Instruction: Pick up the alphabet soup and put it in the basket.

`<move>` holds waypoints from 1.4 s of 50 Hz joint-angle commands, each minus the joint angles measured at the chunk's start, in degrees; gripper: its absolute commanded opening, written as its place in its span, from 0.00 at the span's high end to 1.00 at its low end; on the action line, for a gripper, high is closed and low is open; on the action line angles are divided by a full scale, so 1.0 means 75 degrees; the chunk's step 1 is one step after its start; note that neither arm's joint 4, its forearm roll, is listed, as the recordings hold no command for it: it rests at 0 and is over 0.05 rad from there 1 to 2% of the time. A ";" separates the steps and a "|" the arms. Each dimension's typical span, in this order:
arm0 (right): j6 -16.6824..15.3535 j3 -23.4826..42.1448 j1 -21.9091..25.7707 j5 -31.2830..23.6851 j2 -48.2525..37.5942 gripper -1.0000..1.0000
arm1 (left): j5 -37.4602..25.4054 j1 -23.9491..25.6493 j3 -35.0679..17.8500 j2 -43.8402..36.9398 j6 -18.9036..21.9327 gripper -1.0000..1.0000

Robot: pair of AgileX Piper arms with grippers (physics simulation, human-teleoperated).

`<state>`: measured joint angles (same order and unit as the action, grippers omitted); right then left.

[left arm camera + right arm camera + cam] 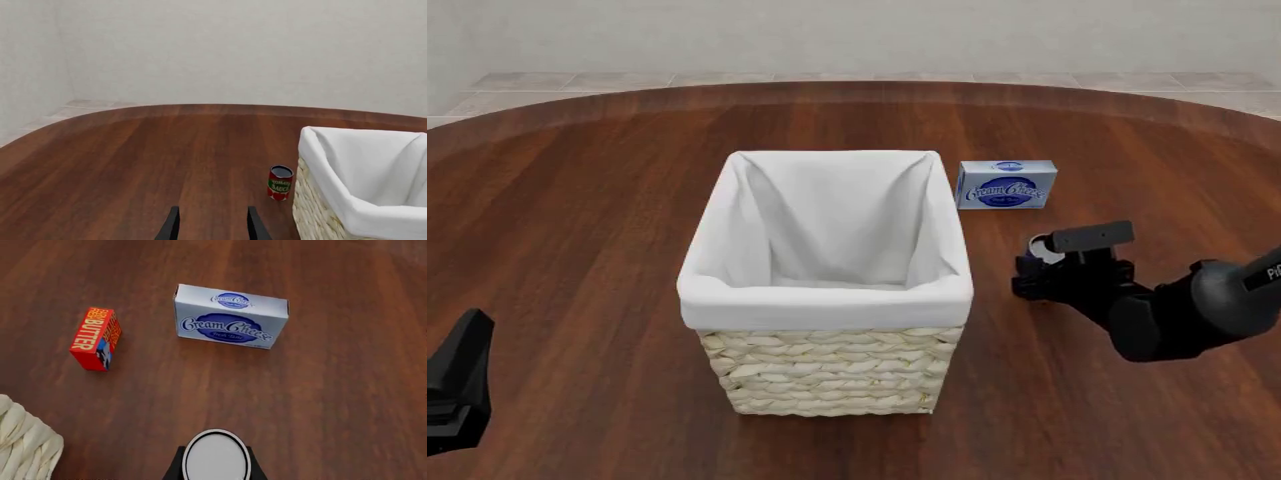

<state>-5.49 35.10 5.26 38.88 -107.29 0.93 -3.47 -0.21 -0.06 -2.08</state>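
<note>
Legibly: "Cream Cheese" box [231,323], "BUTTER" box [97,338], "TOMATO SAUCE" can [280,183]; right gripper [215,467] clamps alphabet soup [217,458]; left gripper [212,225] spread.

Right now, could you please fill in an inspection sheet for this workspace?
Surface: dark wooden table, rounded far edge.
Job's things: alphabet soup, only its silvery top shows, between the right jaws; basket upright at mid-table, liner holds nothing seen.
Clutter: cream cheese box beyond the basket's right corner; butter box near it; tomato sauce can standing behind the basket.
Grippers: right gripper around the can on the basket's right, firm closure unclear; left gripper open, holding nothing, low at the near left.
Cables: nothing seen.
Surroundings: pale wall, light tiled floor beyond the table.
</note>
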 commanded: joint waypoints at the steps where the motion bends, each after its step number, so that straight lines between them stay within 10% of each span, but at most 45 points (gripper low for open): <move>1: 0.0162 0.0081 0.0140 -0.0457 0.0524 1.00 | -0.0005 0.0008 0.0000 0.0000 0.0008 0.00; 70: -0.0281 0.0436 0.0277 -0.2909 0.3920 1.00 | 0.0051 0.0061 0.0000 0.0003 0.0086 0.00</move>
<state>-8.55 37.05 7.14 19.36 -80.78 1.21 -3.14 -0.20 -0.04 -1.75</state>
